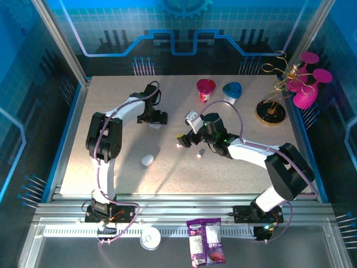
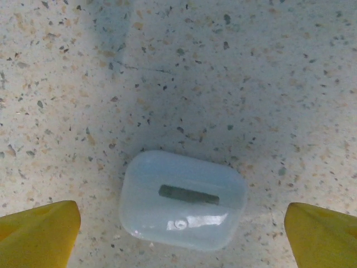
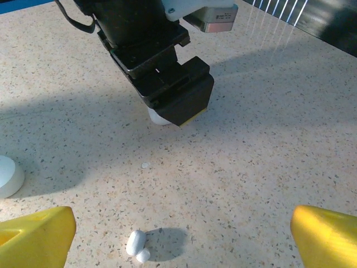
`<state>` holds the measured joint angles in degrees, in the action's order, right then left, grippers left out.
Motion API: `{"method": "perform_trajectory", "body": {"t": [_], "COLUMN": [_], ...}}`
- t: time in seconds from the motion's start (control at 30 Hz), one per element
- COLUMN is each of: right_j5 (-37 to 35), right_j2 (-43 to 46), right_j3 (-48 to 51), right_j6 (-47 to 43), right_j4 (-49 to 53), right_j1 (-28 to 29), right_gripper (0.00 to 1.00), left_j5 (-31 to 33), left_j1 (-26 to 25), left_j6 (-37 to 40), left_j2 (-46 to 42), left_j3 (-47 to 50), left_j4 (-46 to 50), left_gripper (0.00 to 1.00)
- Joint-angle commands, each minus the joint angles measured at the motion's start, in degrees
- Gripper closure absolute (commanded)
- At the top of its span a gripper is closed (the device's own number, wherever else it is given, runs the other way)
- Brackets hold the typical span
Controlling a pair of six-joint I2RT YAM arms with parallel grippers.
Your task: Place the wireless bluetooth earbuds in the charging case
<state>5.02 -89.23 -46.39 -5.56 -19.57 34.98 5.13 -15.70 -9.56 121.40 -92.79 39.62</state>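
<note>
The task is only just getting started, and no earbud is sitting in a case yet. The left tool point(image 2: 182, 218) is hanging released, its fingers standing wide to either side of a white charging case point(image 2: 183, 200). That case is lying directly beneath it on the worktop point(image 2: 167, 67), lid apparently shut and touching neither finger. The right tool point(image 3: 184, 223) is likewise gaping open and holding nothing, with one earbud point(image 3: 136, 244) lying loose just below and between its fingers. A second case point(image 3: 6, 176) is resting off to its left. Opening a case and seating the earbuds are, by my judgement, all still remaining.
</note>
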Motion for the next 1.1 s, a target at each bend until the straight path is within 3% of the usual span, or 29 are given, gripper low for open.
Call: {"method": "perform_trajectory", "body": {"t": [0.0, 0.17, 0.47, 0.6, 0.8, 0.93, 1.07], "right_j5": [0.76, 0.87, 0.77, 0.58, 1.93, 3.14, 3.87], "right_j2": [-0.99, -1.64, -2.78, -2.87, -2.38, -1.19, -0.32], "right_j3": [0.71, 0.25, -0.01, 0.07, 1.94, 3.69, 4.37], "right_j6": [1.23, 1.76, 3.05, 3.36, 7.01, 9.43, 9.09], "right_j4": [-0.64, -0.99, -1.87, -2.05, -5.35, -7.74, -8.03], "right_j1": [0.93, 1.0, 0.98, 0.94, -0.22, -1.53, -2.3], "right_gripper": [0.0, 0.0, 0.0, 0.0, 0.0, 0.0, 0.0], "left_j5": [2.05, 1.74, 1.02, 0.62, -1.39, -2.28, -4.5], "left_j1": [-0.29, -0.86, -2.99, -4.58, -7.78, -8.81, -7.86], "left_j6": [2.96, 3.48, 2.91, 2.05, 0.0, -1.28, -2.96], "left_j2": [2.61, 4.53, 4.88, 4.32, 2.94, 2.11, -0.76], "left_j3": [-3.14, -4.7, -4.83, -4.93, -3.99, -2.95, -0.16], "left_j4": [3.83, 4.24, 5.12, 5.62, 5.83, 5.36, 2.22], "left_gripper": [0.08, 0.12, 0.36, 0.37, 0.3, 0.15, 0.08]}}
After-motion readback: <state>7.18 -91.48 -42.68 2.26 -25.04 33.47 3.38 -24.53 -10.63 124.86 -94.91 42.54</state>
